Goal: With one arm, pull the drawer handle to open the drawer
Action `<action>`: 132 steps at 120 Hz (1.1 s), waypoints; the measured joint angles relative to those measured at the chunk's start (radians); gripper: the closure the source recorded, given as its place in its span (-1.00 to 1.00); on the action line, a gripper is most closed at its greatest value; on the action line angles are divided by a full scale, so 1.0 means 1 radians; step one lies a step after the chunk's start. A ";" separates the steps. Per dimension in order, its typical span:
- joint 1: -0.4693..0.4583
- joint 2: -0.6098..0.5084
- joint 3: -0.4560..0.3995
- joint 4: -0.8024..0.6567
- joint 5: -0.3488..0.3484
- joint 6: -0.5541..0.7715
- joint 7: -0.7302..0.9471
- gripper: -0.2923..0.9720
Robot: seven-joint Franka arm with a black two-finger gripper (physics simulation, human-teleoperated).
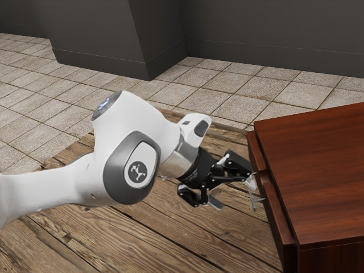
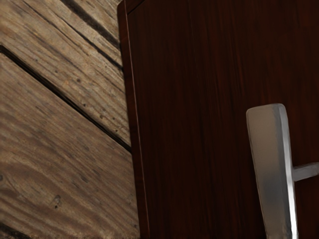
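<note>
The silver drawer handle stands upright on the dark red drawer front, at the exterior view's right. My fingers are apart, just beside the handle and gripping nothing. The wooden cabinet top lies above, with the plank floor under my arm.
</note>
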 joint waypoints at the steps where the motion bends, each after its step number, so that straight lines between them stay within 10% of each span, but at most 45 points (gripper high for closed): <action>1: 0.001 -0.003 0.000 -0.002 0.000 0.000 0.000 -0.53; 132: 0.000 -0.167 0.108 -0.147 0.047 -0.042 0.002 -0.53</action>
